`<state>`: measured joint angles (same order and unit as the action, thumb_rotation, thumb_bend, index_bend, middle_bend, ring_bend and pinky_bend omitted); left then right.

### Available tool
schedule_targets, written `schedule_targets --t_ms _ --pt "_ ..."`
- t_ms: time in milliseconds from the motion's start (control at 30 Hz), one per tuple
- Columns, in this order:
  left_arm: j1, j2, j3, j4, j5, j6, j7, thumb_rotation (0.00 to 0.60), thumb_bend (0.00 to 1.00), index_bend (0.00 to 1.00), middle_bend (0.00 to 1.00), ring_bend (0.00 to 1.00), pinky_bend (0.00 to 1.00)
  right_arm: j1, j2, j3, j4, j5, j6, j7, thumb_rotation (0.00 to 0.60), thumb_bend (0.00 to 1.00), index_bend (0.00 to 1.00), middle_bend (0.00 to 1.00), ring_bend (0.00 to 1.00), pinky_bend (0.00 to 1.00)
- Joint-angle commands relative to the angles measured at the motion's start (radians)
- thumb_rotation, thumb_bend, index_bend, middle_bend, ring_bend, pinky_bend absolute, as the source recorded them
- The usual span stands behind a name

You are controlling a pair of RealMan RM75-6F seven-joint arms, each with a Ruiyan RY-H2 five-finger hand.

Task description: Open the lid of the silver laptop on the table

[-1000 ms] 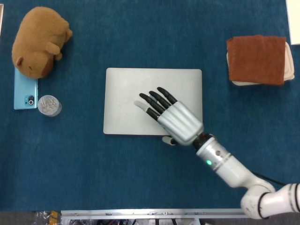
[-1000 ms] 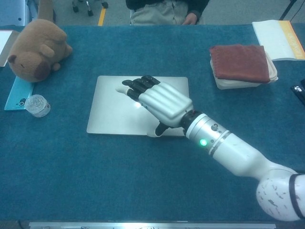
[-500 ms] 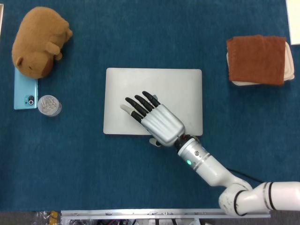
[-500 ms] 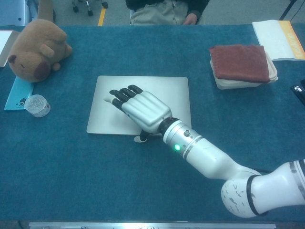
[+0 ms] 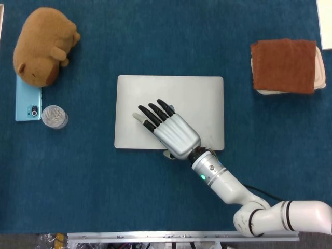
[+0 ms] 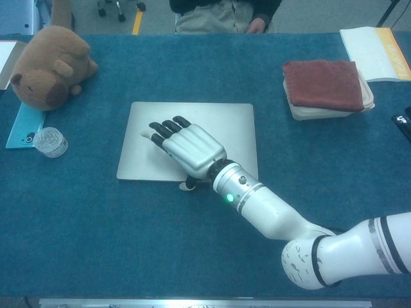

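Starting at the far left, we see a brown plush capybara [image 5: 41, 44], soft and rounded, lying partly over a light blue phone [image 5: 27, 104]. Just beside the phone stands a small clear jar [image 5: 54, 116] with a ridged round lid. All rest on a deep blue, felt-like table [image 5: 78, 181].

At the centre lies the laptop [image 5: 171, 93], a flat silver rectangle with rounded corners and a matte finish, its lid fully closed. Our right hand [image 5: 171, 132], glossy silver with black fingertips, lies over the lid's front half. Its fingers [image 5: 153, 116] are stretched out and slightly spread, pointing up and left, and it holds nothing. The thumb [image 6: 187, 185] hooks down at the laptop's front edge; we cannot tell whether it touches. Our left hand is not in view.

To the right, a rust-brown folded cloth [image 5: 285, 65] covers a cream container [image 5: 320, 78].

Compared with a second ago, the hand has slid left and toward the front edge, and the arm now bends more sharply.

Only the chest view shows a book [image 6: 376, 51] with a yellow edge at the far right, and a seated person [image 6: 221, 16] beyond the table.
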<state>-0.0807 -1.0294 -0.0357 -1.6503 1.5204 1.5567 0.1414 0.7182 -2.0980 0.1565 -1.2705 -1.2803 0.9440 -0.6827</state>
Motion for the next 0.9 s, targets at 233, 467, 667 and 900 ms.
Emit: schedule_targets --t_ms 233,467,667,900 --pt "0.003 -0.005 -0.005 0.016 0.000 0.002 -0.014 0.600 0.29 0.00 0.00 0.00 0.00 0.006 -0.006 -0.002 0.010 0.013 0.006 -0.006 0.600 0.14 0.00 0.00 0.00 0.03" --pt "0.003 -0.011 -0.006 0.033 -0.009 -0.012 -0.024 0.600 0.29 0.00 0.00 0.00 0.00 0.008 -0.001 -0.003 -0.005 0.024 0.015 -0.023 0.600 0.20 0.00 0.00 0.00 0.03" --pt "-0.007 -0.021 -0.005 0.054 -0.023 -0.045 -0.035 0.600 0.29 0.00 0.00 0.00 0.00 0.011 0.004 -0.002 -0.011 0.035 0.021 -0.040 0.600 0.24 0.00 0.00 0.00 0.03" --pt "-0.020 -0.038 -0.002 0.083 -0.033 -0.085 -0.049 0.600 0.29 0.00 0.00 0.00 0.00 0.020 0.008 0.002 -0.012 0.040 0.030 -0.069 0.600 0.26 0.00 0.00 0.00 0.03"
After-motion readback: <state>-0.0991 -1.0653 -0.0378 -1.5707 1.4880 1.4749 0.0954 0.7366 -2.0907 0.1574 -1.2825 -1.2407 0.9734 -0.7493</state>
